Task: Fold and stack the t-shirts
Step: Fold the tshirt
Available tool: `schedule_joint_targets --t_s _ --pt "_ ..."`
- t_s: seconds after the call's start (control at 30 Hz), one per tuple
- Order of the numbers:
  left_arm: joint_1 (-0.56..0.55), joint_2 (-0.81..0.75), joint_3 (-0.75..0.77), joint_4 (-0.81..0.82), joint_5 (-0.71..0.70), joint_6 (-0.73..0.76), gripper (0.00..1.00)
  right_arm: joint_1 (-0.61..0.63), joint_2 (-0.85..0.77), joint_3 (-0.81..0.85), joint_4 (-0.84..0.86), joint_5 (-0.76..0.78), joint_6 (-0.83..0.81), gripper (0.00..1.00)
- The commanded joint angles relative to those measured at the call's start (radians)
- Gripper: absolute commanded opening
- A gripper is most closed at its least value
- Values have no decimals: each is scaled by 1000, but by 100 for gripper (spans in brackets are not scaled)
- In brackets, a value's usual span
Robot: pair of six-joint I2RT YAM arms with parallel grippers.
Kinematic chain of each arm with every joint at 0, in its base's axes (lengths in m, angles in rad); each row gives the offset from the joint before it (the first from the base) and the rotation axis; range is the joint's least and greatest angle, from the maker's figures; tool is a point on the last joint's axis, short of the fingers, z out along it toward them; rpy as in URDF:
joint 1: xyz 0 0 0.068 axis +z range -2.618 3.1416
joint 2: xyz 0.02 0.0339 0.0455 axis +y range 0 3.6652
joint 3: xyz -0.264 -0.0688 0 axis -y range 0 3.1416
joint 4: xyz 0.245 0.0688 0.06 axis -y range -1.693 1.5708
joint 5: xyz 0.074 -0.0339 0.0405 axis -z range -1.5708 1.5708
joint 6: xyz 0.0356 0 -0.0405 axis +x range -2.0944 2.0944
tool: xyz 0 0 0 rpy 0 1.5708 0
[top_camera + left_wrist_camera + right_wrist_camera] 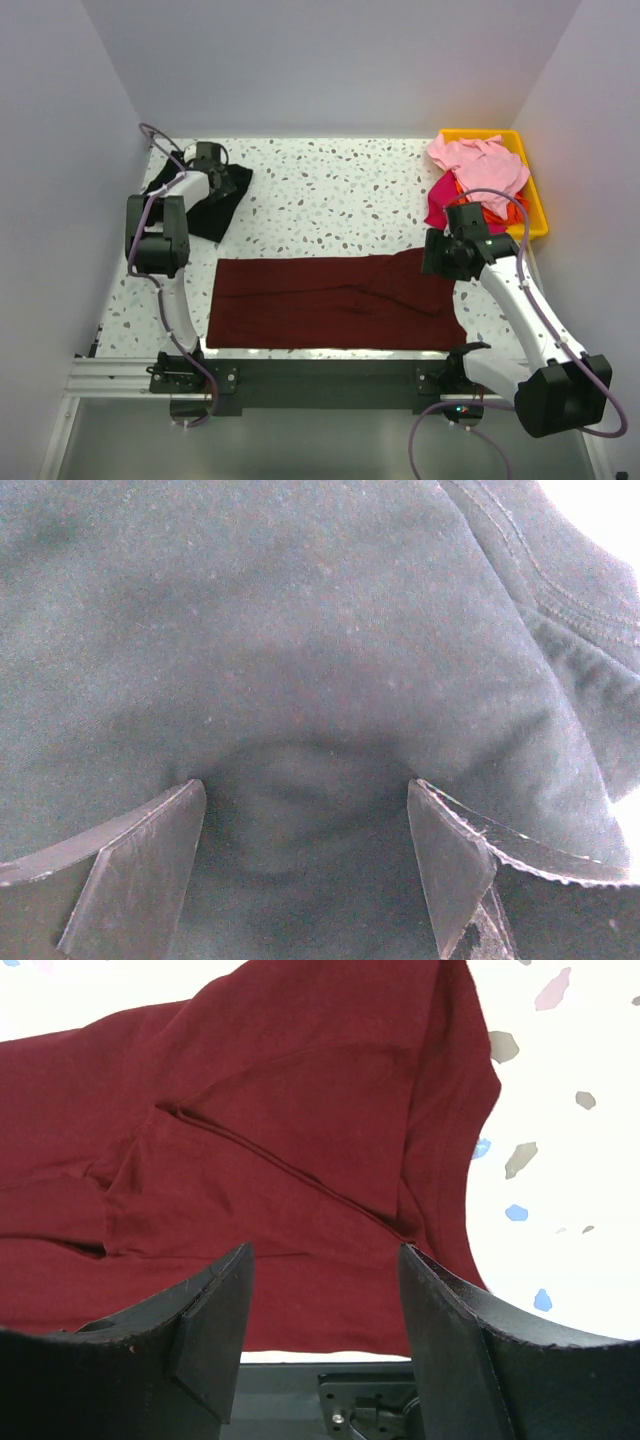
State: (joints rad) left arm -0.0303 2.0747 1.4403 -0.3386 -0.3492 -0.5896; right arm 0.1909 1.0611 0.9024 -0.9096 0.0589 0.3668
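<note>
The maroon t-shirt [330, 300] lies folded lengthwise along the near edge of the worktop [330, 190], your right tool [325, 1255] apart over its right end, likely to fold it across, while your left tool [305, 790], also apart, rests on the black t-shirt [300, 630] at the far-left corner.

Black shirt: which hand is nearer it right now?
Left. The left hand hangs right over the black shirt; the right hand is far across, above the maroon shirt's right end.
</note>
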Motion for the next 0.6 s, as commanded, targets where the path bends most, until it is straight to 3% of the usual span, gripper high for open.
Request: schedule_joint_targets --t_s 0.0,0.3,0.57 --pt "23 158 141 -45 47 -22 87 7 26 12 57 -30 12 63" --pt "64 289 377 -146 -28 -133 88 16 100 15 103 -50 12 63" --pt "99 277 368 -131 -25 -174 92 19 106 9 123 -57 0 64"
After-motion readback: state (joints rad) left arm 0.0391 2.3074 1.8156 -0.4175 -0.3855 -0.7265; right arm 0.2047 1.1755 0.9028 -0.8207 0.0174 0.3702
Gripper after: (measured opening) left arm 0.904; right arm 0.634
